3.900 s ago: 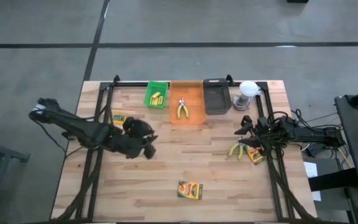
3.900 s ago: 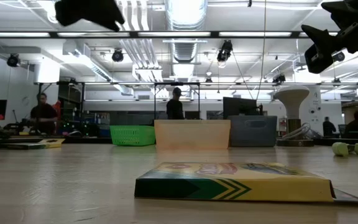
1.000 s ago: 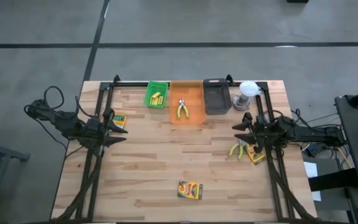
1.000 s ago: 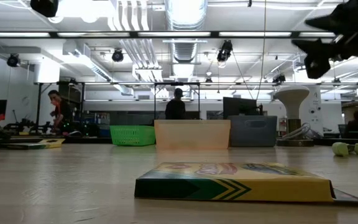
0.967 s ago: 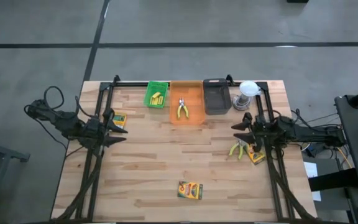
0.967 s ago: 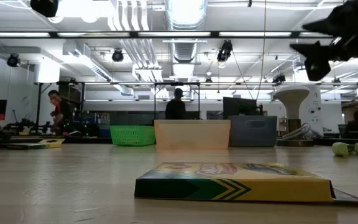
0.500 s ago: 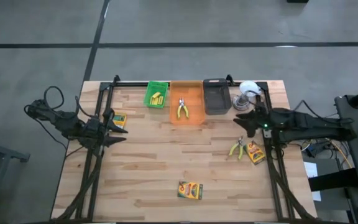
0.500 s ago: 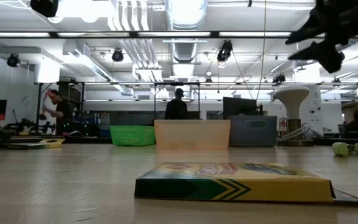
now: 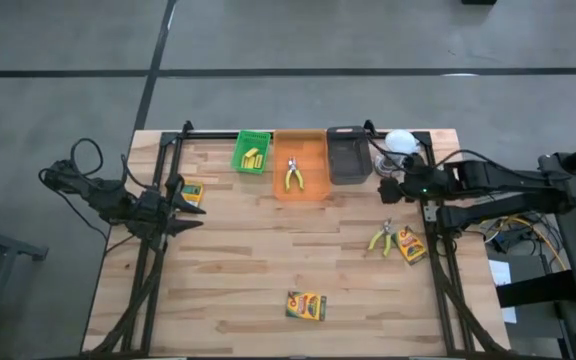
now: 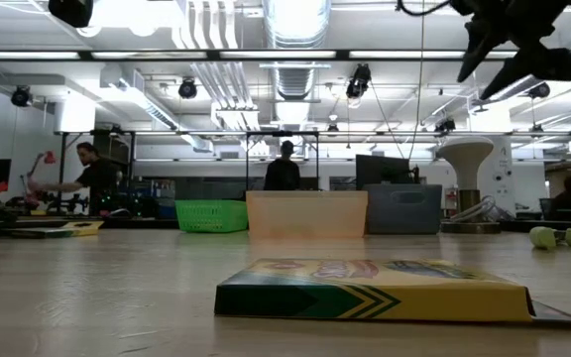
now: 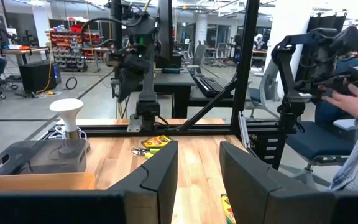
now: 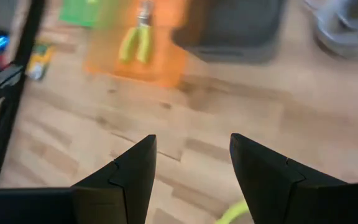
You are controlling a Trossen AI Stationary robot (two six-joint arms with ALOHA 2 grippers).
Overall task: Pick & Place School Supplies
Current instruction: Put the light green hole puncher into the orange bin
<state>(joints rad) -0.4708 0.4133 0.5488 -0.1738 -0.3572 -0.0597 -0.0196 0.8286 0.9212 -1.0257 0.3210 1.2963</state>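
The right gripper (image 9: 392, 190), jaws spread and empty, hovers beside the black tray (image 9: 348, 155). The loose pliers (image 9: 380, 239) lie at its six o'clock; it should descend squarely over their handles.

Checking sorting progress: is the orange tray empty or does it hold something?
Not empty. The orange tray holds one pair of yellow-handled pliers, lying flat inside it in the high view.

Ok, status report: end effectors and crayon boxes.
Left end effector open, empty, beside crayon box. Right end effector open, empty, above table near black tray. Second box front centre, third beside pliers. Nothing blocking.
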